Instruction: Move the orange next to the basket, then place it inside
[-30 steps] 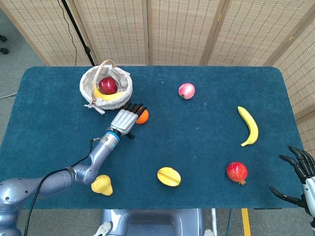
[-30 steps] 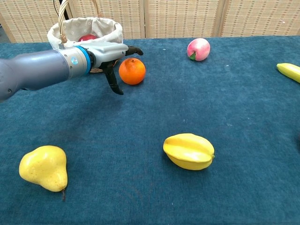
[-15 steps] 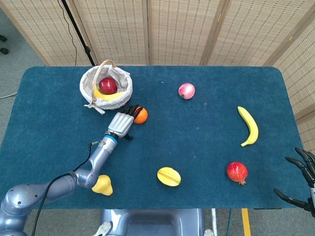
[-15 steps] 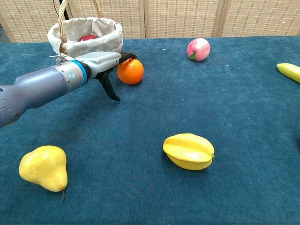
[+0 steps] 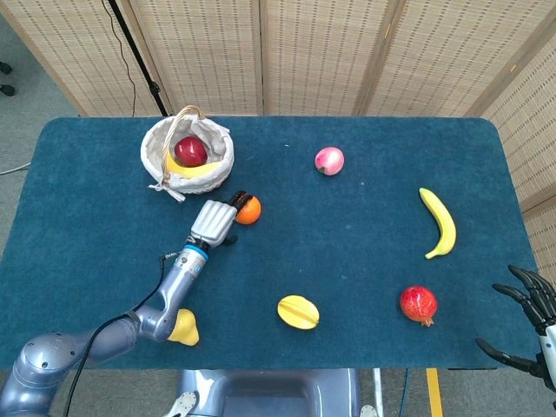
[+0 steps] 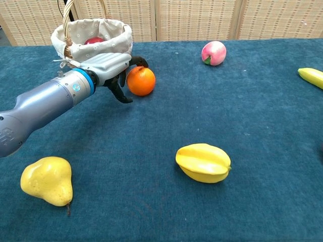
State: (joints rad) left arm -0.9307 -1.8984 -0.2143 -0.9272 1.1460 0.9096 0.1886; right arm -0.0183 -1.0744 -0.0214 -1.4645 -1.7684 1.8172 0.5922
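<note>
While the left hand point(image 6: 112, 68) lay low over the cloth, we noted its dark fingers point(image 6: 140, 61) curled round the orange point(image 6: 141, 81), touching it at the top & near side; whether the fruit was truly gripped or only cupped we couldn't tell. Orange sat on the table point(image 5: 347, 234), just in front of the basket point(image 5: 187, 156), near but apart from the rim. In head view the same hand point(image 5: 215, 222) hid the orange's point(image 5: 248, 209) left part.

Basket point(image 6: 93, 35) held a red fruit point(image 5: 191, 150) & sth yellow under it; handle upright at the back.

Right hand point(image 5: 534, 326) showed at the table's near right corner, head view only: fingers spread, holding nothing.

Elsewhere on the cloth: peach point(image 5: 329, 161) far centre, banana point(image 5: 440, 222) at right, pomegranate point(image 5: 419, 304) near right, starfruit point(image 6: 203, 162) near centre, pear point(image 6: 47, 180) near left, by the left arm's point(image 6: 40, 106) elbow side. All well apart from the orange.
</note>
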